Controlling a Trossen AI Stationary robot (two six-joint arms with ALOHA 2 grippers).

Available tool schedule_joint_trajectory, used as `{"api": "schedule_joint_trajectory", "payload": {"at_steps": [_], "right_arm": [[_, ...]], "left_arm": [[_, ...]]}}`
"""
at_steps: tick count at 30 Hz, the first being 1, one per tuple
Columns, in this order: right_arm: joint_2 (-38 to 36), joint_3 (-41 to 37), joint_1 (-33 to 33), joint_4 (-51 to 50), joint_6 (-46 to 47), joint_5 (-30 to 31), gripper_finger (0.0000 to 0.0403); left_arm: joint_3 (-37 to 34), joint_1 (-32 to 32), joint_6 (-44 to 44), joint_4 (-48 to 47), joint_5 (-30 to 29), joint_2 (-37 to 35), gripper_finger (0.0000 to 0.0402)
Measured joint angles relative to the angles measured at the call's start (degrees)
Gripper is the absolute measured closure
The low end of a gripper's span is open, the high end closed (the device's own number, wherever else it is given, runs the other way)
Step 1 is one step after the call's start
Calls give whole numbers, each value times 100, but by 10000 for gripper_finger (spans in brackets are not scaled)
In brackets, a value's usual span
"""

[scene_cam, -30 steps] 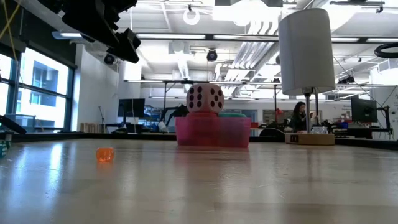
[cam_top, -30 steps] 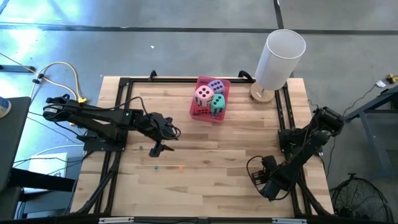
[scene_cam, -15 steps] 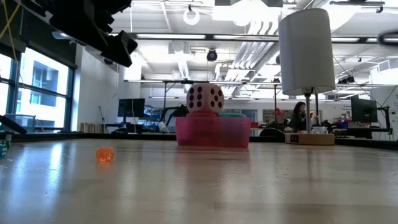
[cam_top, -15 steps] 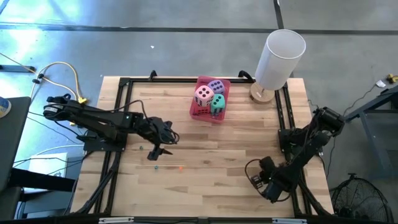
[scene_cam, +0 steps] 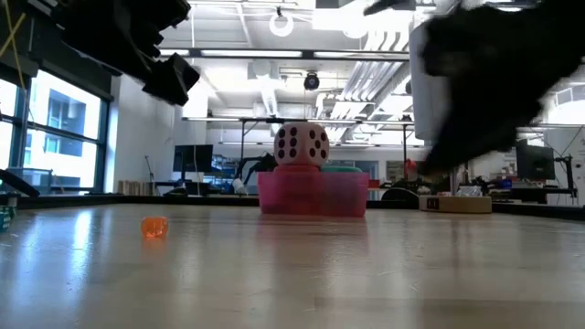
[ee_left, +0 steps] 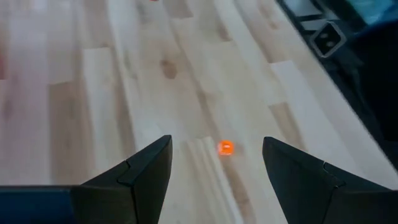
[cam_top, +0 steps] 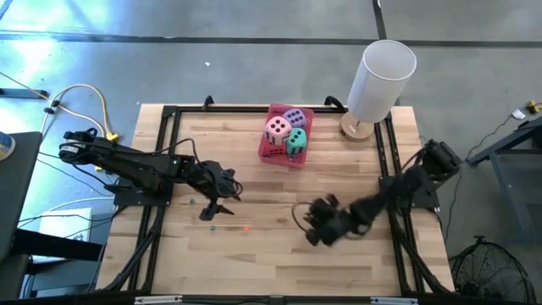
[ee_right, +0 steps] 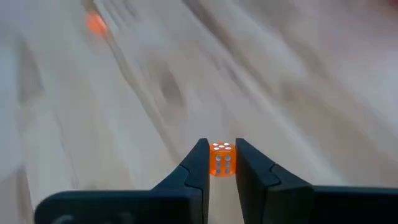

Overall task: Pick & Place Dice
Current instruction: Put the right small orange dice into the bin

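Bright overhead strip lighting, glossy glare on table (scene_cam: pixel 292 274) — right wrist view motion-blurred, right arm smeared.

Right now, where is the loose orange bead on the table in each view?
High view: orange bead, mid-table, right of the left hand.
Low view: at left, on the tabletop.
Left wrist view: just ahead of that hand.
Right wrist view: probably the blurred orange spot, far ahead.
Shared landmark: the left hand.

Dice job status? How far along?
Done: pink die, teal die and purple die sit in the pink tray. In hand: right claw is shut on a small orange die. Left: another orange piece lies on the table just ahead of the open left claw.
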Motion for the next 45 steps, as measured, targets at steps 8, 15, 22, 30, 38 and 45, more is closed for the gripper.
{"api": "schedule_joint_trajectory", "payload": {"at_steps": [8, 15, 22, 30, 38, 45], "right_arm": [[-6, 5, -1237, 1544, -2651, -281, 366], [-74, 9, -1841, 1489, -2938, -578, 363], [-223, 5, -2142, 1479, -3359, -685, 365], [-337, 9, -2592, 1447, -3662, -157, 365], [-339, 11, -3153, 1409, -3705, 319, 364], [-263, 11, -3485, 1405, -3711, 222, 332]], "left_arm": [[2, 0, -99, 7, 332, 36, 159], [-9, -15, -367, 78, 333, 237, 159], [-9, -15, -499, 431, 330, 639, 159], [-9, -15, -604, 940, 329, 1185, 159], [-2, -15, -995, 1528, 284, 1352, 159], [-4, -23, -1049, 1851, 278, 1351, 159]]}}
